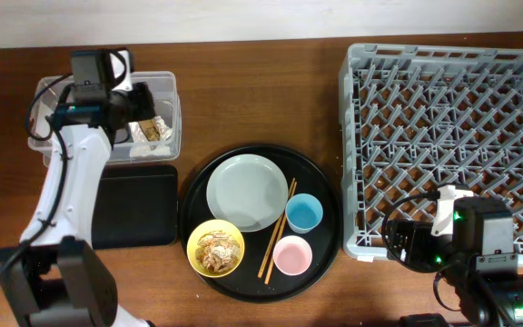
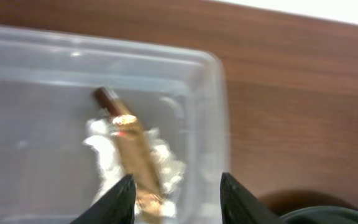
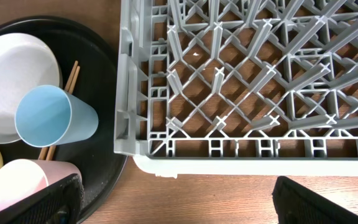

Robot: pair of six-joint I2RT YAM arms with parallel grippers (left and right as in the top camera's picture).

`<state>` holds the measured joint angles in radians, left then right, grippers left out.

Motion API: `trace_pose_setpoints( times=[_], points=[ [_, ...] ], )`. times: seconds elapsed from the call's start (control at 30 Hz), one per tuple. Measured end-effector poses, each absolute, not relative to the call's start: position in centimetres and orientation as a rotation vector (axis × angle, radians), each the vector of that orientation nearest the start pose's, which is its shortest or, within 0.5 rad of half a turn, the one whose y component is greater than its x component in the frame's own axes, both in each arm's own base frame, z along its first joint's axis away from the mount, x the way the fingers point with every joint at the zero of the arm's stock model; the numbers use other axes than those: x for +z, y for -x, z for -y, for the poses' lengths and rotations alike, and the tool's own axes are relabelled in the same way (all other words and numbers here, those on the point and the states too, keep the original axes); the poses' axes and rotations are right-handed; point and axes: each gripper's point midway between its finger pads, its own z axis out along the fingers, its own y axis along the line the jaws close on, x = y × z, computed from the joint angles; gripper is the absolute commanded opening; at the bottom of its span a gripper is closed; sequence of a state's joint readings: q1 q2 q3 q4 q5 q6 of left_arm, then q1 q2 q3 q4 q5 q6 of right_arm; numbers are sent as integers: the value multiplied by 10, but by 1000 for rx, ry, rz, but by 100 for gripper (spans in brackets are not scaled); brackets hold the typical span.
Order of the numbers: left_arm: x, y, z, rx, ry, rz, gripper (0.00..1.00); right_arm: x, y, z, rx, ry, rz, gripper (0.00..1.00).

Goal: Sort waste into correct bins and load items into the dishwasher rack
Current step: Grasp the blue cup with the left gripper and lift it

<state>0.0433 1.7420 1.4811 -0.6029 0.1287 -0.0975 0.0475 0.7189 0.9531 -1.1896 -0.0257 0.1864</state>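
My left gripper (image 1: 139, 104) (image 2: 176, 202) is open and empty above the right end of the clear tub (image 1: 176, 118) (image 2: 210, 93). The brown-gold wrapper (image 2: 132, 146) lies on white tissue (image 2: 166, 158) inside the tub. The black rectangular tray (image 1: 139, 204) is in front of the tub. The plate (image 1: 248, 193), the yellow bowl (image 1: 196, 238) with food scraps (image 1: 216, 250), the blue cup (image 1: 304, 213) (image 3: 51, 118), the pink cup (image 1: 292, 255) (image 3: 17, 183) and the chopsticks (image 1: 276, 234) sit on the round black tray (image 1: 320, 182). My right gripper (image 1: 405, 247) (image 3: 176, 199) is open and empty at the front left corner of the grey rack (image 1: 452, 136) (image 3: 229, 81).
The rack fills the right side of the wooden table. The round tray lies between the bins and the rack, close to the rack's left wall. A narrow strip of bare table runs in front of the rack under my right gripper.
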Motion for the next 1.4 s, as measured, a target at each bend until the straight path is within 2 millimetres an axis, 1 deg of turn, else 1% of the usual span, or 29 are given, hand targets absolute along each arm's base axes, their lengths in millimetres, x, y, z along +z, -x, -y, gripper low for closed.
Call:
trace_pose_setpoints(
  times=[0.03, 0.1, 0.13, 0.17, 0.23, 0.3, 0.37, 0.43, 0.47, 0.57, 0.63, 0.67, 0.7, 0.73, 0.8, 0.87, 0.97, 1.03, 1.07, 1.13, 1.17, 1.2, 1.23, 1.27, 1.3, 1.33, 1.37, 1.4],
  points=[
    [183, -464, 18, -229, 78, -2475, 44, 202, -187, -13, 126, -166, -2526, 98],
    [174, -431, 73, -354, -61, -2594, 44, 202, -187, -13, 125, -166, -2527, 98],
    [169, -418, 95, -390, -123, -2636, 44, 202, -187, -13, 126, -166, -2527, 98],
    [165, -404, 126, -432, -220, -2664, 45, 202, -187, -13, 126, -166, -2526, 98],
    [160, -384, 170, -484, -369, -2674, 46, 202, -187, -13, 125, -166, -2525, 98],
    [151, -365, 206, -518, -500, -2681, 51, 202, -187, -13, 123, -166, -2526, 98],
    [136, -348, 239, -540, -626, -2699, 51, 202, -187, -13, 124, -167, -2525, 98],
    [114, -331, 261, -546, -720, -2747, 51, 202, -187, -13, 123, -167, -2526, 98],
    [103, -323, 269, -543, -757, -2774, 50, 202, -187, -13, 123, -167, -2526, 98],
    [78, -304, 284, -529, -844, -2830, 50, 202, -187, -13, 123, -167, -2526, 98],
    [73, -295, 290, -525, -883, -2842, 49, 202, -187, -13, 123, -167, -2526, 98],
    [72, -291, 294, -526, -901, -2841, 42, 202, -187, -13, 123, -167, -2525, 98],
    [71, -289, 296, -526, -911, -2843, 33, 202, -187, -13, 123, -167, -2526, 98],
    [68, -287, 297, -523, -921, -2849, 15, 202, -187, -13, 123, -167, -2526, 98],
    [61, -285, 296, -514, -925, -2869, 1, 202, -187, -13, 123, -166, -2526, 98],
    [55, -285, 296, -509, -931, -2884, 1, 202, -187, -13, 123, -166, -2526, 98],
    [55, -287, 294, -512, -920, -2886, 0, 202, -187, -13, 122, -167, -2526, 98],
    [58, -297, 286, -525, -871, -2891, 1, 202, -187, -9, 93, -177, -2524, 98],
    [60, -301, 285, -531, -856, -2889, 0, 202, -188, -3, 55, -192, -2519, 98],
    [82, -331, 276, -681, -731, -2852, 0, 204, -189, 16, -62, -304, -2487, 98],
    [97, -345, 270, -783, -666, -2823, 0, 207, -191, 21, -88, -334, -2467, 98],
    [113, -360, 261, -879, -590, -2780, 0, 212, -197, 24, -98, -364, -2426, 98],
    [126, -370, 253, -943, -536, -2746, 0, 216, -203, 24, -88, -377, -2397, 98],
    [147, -380, 244, -1104, -455, -2685, 0, 220, -211, 20, -52, -381, -2370, 98],
    [160, -383, 239, -1207, -412, -2651, 0, 222, -219, 12, 10, -369, -2363, 98],
    [170, -382, 238, -1317, -389, -2619, 1, 221, -228, -2, 101, -335, -2375, 98],
    [184, -375, 244, -1466, -389, -2575, 0, 218, -236, -23, 238, -262, -2400, 98],
    [194, -370, 249, -1570, -404, -2538, 1, 219, -244, -52, 429, -157, -2415, 98]
  ],
)
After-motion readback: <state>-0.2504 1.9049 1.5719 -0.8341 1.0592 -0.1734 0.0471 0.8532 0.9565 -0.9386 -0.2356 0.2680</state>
